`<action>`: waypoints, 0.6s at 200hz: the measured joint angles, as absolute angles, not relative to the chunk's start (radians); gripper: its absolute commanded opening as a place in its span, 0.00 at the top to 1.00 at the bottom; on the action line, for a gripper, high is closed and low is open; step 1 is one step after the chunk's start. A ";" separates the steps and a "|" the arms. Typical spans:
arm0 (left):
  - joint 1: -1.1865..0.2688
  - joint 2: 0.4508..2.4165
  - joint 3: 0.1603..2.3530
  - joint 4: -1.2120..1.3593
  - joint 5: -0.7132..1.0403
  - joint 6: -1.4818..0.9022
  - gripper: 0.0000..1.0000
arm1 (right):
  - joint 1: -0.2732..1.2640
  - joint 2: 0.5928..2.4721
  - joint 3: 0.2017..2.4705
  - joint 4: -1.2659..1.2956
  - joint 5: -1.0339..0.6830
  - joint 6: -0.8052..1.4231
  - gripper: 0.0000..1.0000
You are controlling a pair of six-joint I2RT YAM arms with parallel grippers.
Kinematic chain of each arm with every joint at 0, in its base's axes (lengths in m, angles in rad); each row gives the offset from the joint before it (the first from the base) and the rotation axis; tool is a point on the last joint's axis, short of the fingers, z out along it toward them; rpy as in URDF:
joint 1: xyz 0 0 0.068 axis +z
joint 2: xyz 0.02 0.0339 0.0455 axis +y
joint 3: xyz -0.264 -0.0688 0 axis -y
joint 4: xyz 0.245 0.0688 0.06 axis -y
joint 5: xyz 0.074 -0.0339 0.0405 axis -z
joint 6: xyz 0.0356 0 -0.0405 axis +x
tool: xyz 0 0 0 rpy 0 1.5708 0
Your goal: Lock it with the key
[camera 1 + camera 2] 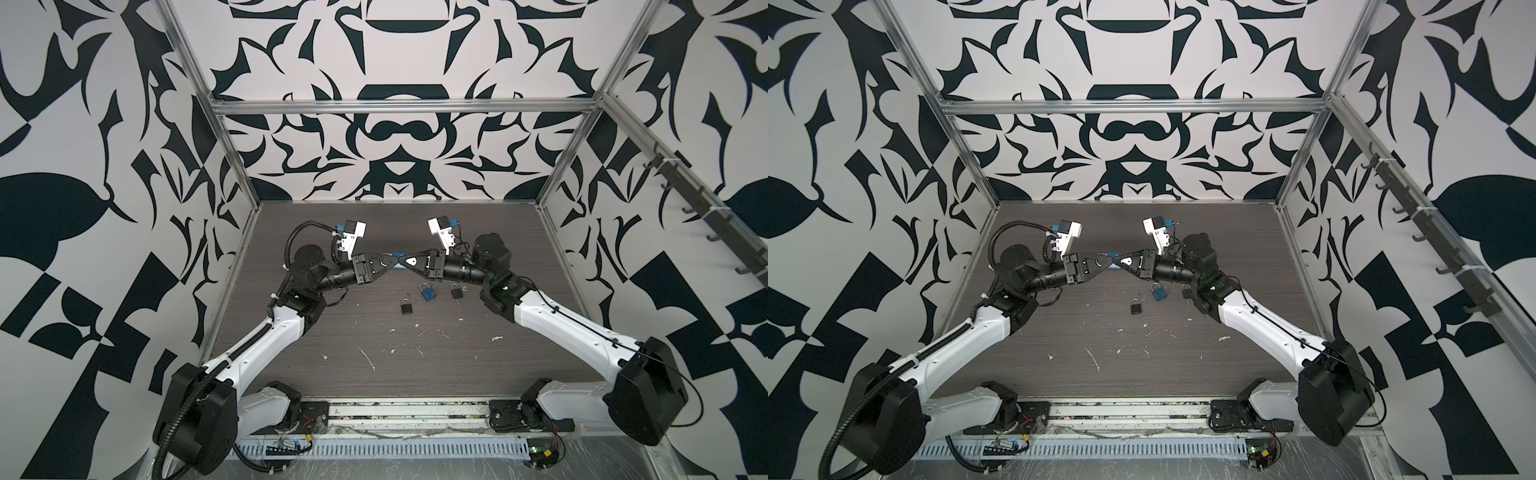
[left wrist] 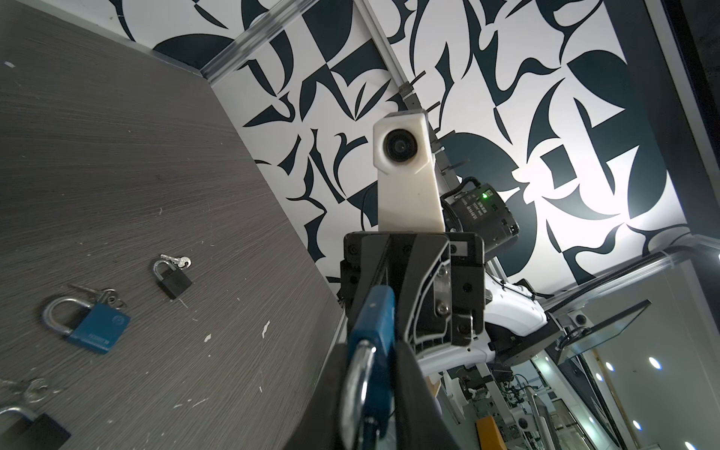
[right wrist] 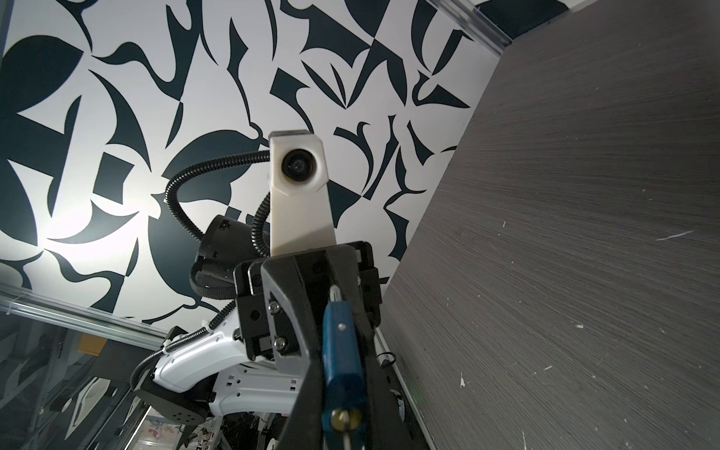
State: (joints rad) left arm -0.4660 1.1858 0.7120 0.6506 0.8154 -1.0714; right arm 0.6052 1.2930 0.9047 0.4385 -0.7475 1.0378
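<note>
Bracing is the point: my left gripper pinches the blue padlock (image 2: 376, 311) body, steadying it for the key in my right gripper.

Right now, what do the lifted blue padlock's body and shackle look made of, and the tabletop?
Padlock body: smooth blue coat with a soft sheen, likely painted or plastic-jacketed metal. Shackle: bare polished steel by its look, bright with mirror highlights. Tabletop: matte dark grey wood-grain laminate, probably, with white scuffs.
</note>
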 measured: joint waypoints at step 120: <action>-0.477 1.198 0.708 0.681 0.825 -1.071 1.00 | 0.533 1.166 0.857 0.337 -0.657 1.026 0.63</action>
State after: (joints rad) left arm -0.4774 1.1980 0.7078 0.6807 0.8249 -1.0710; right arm 0.5327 1.1656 0.8566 0.3370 -0.6567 1.0256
